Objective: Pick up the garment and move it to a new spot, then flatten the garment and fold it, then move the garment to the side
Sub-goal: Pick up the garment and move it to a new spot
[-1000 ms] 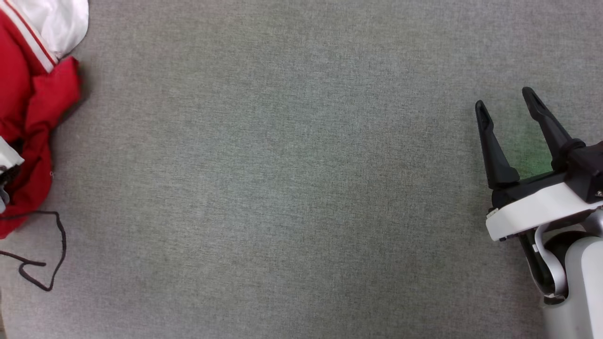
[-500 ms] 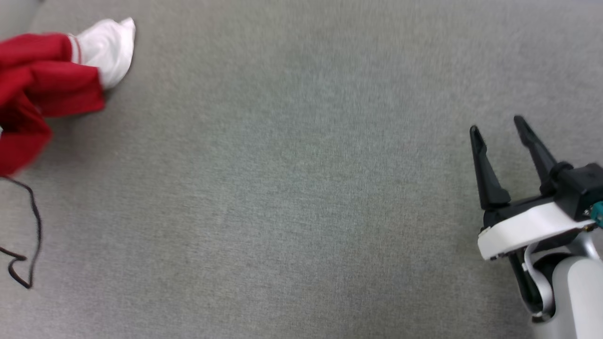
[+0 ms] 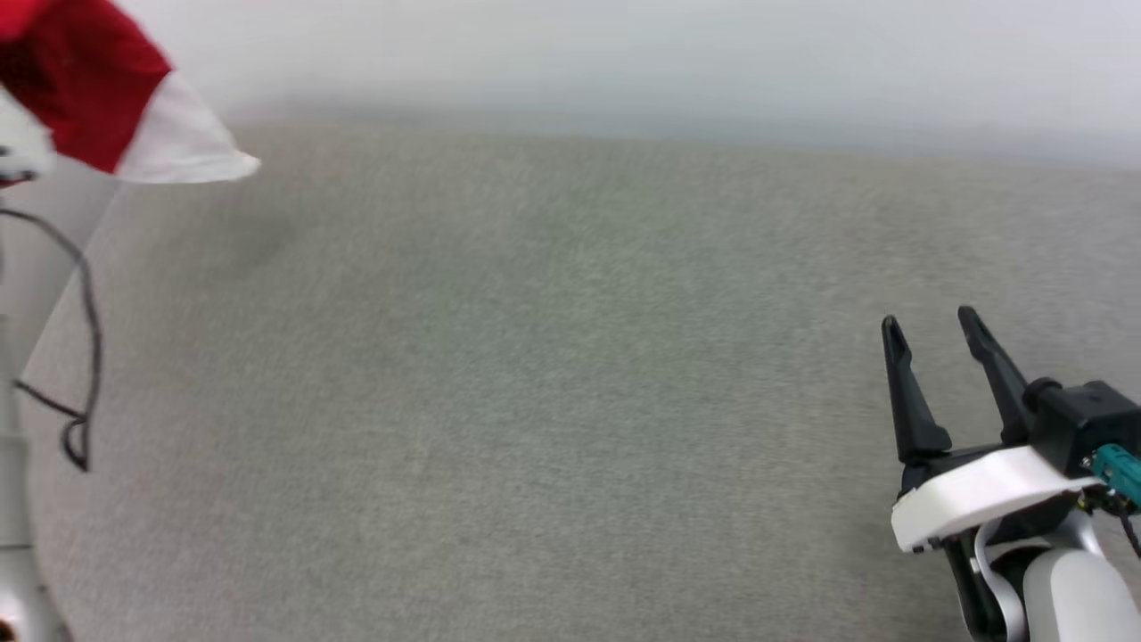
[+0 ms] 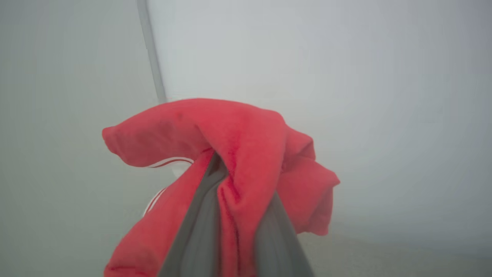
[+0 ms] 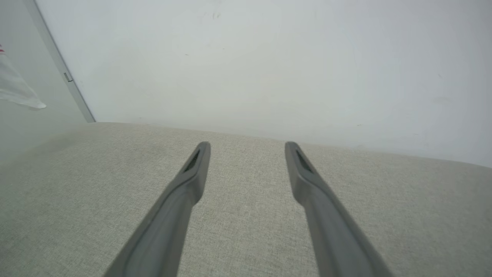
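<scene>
Up at the far left, the garment (image 3: 89, 80) is held clear of the grey desk (image 3: 570, 401), its red cloth bunched and clamped between the nearly closed fingers of the left pincer (image 4: 230, 181). At the lower right, the right pincer (image 3: 928, 317) is spread wide and empty. Pickup is judged done; placing, flattening, folding and setting aside are left.

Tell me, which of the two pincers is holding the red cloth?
The left pincer: it is clamped shut on the red garment, while the right pincer stands open and empty.
</scene>
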